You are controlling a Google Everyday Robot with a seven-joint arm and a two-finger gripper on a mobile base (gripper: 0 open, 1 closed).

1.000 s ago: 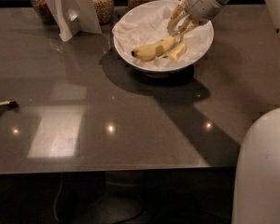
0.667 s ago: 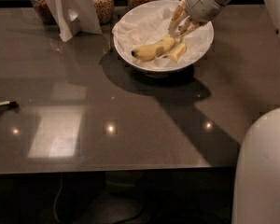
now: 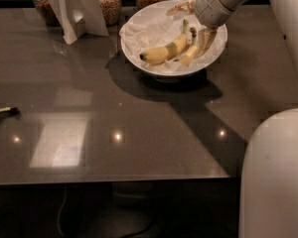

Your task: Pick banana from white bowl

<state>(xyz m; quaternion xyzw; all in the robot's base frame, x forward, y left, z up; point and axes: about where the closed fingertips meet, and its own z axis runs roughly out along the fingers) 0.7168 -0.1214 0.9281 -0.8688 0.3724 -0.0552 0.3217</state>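
Note:
The white bowl (image 3: 139,33), lined with crumpled white paper, stands at the back of the dark table. In it lies the banana (image 3: 163,51), curved and yellow, with its greenish stem pointing up toward the far right. A shorter, paler banana (image 3: 190,54) with a brown stem lies against its right side. My gripper (image 3: 194,24) hangs over the bowl's right half, just above the two stems. It is open and holds nothing. One finger (image 3: 181,6) is near the far rim and the other finger (image 3: 207,39) is by the paler banana.
Jars of nuts (image 3: 109,3) and a white card stand (image 3: 74,9) are at the back left of the table (image 3: 139,133). A small dark-stemmed banana bit (image 3: 1,111) lies at the left edge. The robot's white body (image 3: 275,177) fills the lower right.
My gripper has moved slightly lower over the bowl and its fingers now stand further apart. Both bananas lie where they were.

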